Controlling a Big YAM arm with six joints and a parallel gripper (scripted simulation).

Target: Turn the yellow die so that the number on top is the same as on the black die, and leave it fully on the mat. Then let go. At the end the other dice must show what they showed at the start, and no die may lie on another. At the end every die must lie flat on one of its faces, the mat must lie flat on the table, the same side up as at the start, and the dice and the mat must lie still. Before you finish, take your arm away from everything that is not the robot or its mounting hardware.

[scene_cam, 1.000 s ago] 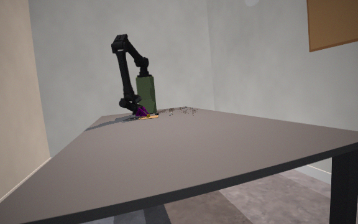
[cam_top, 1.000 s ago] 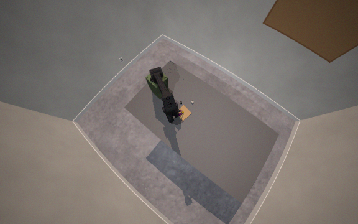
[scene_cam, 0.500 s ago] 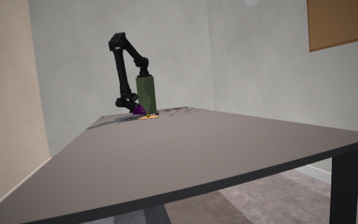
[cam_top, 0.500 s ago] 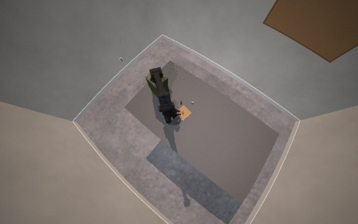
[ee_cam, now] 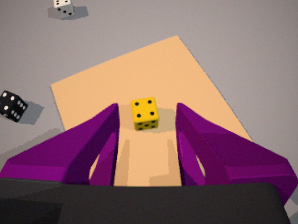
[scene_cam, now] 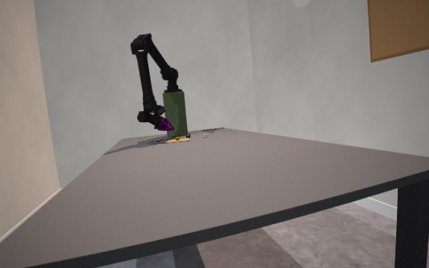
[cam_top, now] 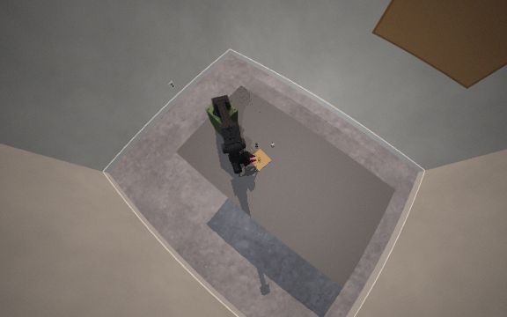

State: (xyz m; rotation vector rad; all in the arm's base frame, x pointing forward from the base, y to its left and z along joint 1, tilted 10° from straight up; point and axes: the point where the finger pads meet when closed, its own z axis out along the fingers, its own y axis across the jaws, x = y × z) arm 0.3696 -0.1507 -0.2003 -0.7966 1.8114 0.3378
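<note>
Black die point(ee_cam: 12, 104) cut by wrist frame edge.

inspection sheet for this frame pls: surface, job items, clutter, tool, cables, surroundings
Surface: grey table top, dark specks near the arm's base.
Job's things: yellow die flat on the orange mat, well inside its edges, untouched; its top pip count is four. Black die on the table, off the mat's left edge in the wrist view. White die on the table beyond the mat.
Clutter: nothing seen.
Tool: tool above the mat, purple fingers apart, holding nothing; die lies just beyond the tips.
Cables: nothing seen.
Surroundings: green pedestal under the arm, brown panel on the wall, dark table leg.
</note>
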